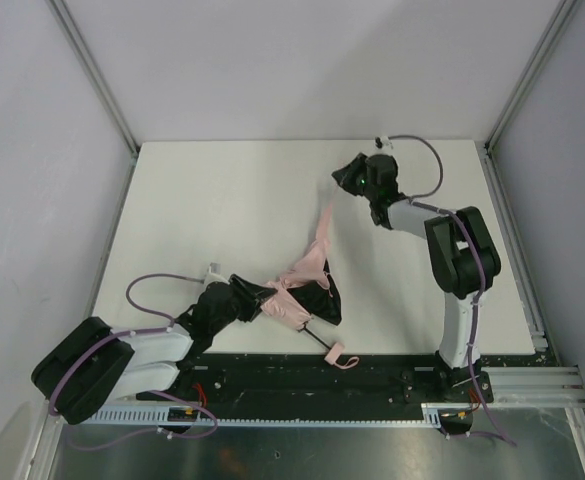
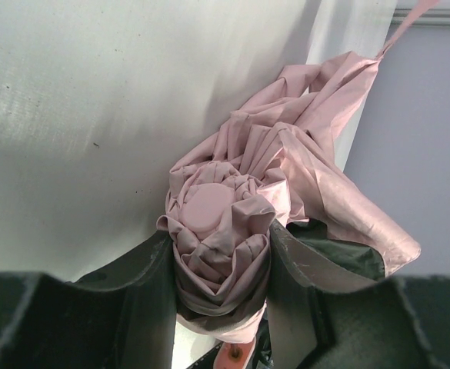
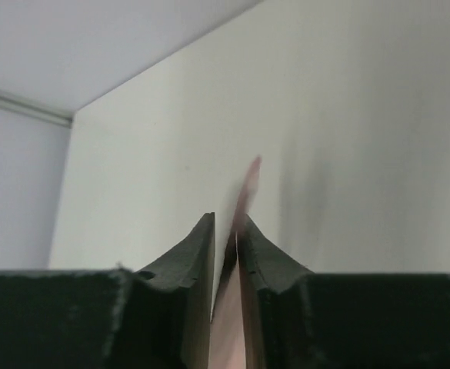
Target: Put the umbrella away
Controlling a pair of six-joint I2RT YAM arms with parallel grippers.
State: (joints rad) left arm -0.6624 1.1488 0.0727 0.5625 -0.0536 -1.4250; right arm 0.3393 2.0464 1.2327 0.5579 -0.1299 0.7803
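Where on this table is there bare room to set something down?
The far-left table, between the back edge and the umbrella, is bare. So is the strip between umbrella and right arm. The near middle is crowded: left pincer grips the umbrella there.

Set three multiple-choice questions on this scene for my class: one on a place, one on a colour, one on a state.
1. Where is the handle of the umbrella?
A) by the far wall
B) at the near edge of the table
C) on the floor

2. What colour is the umbrella's fabric?
A) pale pink
B) blue
C) yellow

3. How is the right gripper?
A) wide open
B) shut on a pink strip
C) shut on nothing

Answers:
1 B, the top view shows it at the near edge.
2 A, the folds are pink in every view.
3 B, the right wrist view shows the strip pinched in it.
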